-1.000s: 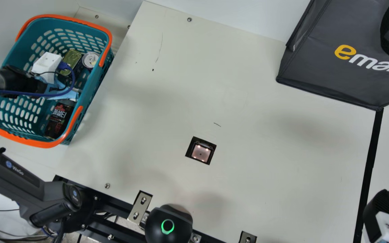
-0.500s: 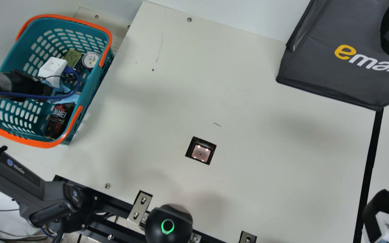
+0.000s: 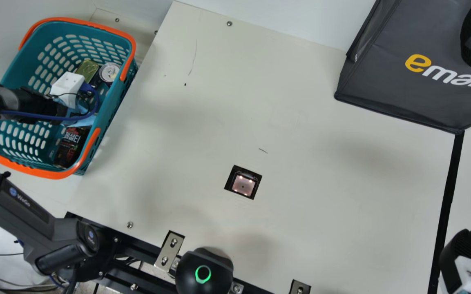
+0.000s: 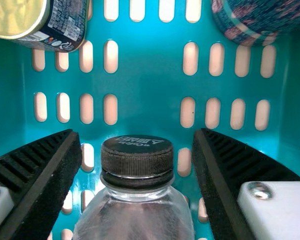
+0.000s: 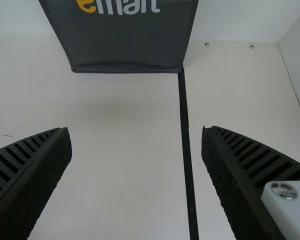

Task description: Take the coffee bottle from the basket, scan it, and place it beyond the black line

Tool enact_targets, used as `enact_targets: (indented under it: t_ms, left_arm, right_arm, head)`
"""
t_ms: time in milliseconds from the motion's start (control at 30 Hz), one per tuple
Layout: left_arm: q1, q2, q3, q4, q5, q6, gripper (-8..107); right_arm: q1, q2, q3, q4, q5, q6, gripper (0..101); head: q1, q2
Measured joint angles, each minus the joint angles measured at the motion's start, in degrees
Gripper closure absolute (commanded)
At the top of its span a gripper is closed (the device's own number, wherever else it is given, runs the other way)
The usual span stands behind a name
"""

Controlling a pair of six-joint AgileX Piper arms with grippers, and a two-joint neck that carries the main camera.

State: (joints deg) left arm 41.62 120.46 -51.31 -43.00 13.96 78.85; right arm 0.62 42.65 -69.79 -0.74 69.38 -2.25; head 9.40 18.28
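Note:
My left gripper point(image 3: 67, 85) is inside the teal basket point(image 3: 39, 172) at the left of the main view. In the left wrist view the same gripper point(image 4: 137, 132) stands open, its fingers on either side of the black-capped clear coffee bottle point(image 4: 137, 162), with gaps beside the cap. The bottle's lower part is cut off there. My right gripper point(image 3: 462, 255) is at the main view's lower right corner; in the right wrist view this gripper point(image 5: 136, 129) is open with nothing between its fingers. The black line point(image 3: 447, 200) runs down the table's right side. A scanner window point(image 3: 243, 185) lies mid-table.
The basket also holds a dark can point(image 3: 71, 148), a gold-topped tin point(image 3: 87, 70) and a silver-topped can point(image 3: 109, 72). A dark grey bag point(image 3: 398, 98) stands at the back right, beside the line's far end. A black dome-shaped device point(image 3: 204, 271) sits at the near edge.
My left gripper has moved slightly lower within the basket. The right gripper has kept still.

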Motion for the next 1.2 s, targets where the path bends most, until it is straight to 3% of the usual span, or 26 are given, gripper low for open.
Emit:
enact_targets:
  t_ms: [300,667,1200]
  left_arm:
    - [-0.2,0.3,-0.8,-1.5,0.5,1.0,89]
    - [-0.5,-0.9,-1.4,-1.3,1.9,-0.4,89]
    - [1.4,-8.7,-1.6,0.5,6.7,-3.2,89]
  right_arm:
    - [0.0,0.0,0.0,0.0,0.0,0.0,10]
    - [0.0,0.0,0.0,0.0,0.0,0.0,10]
    - [0.0,0.0,0.0,0.0,0.0,0.0,10]
  head:
    - [0.0,0.0]
    - [0.0,0.0]
    - [0.0,0.0]
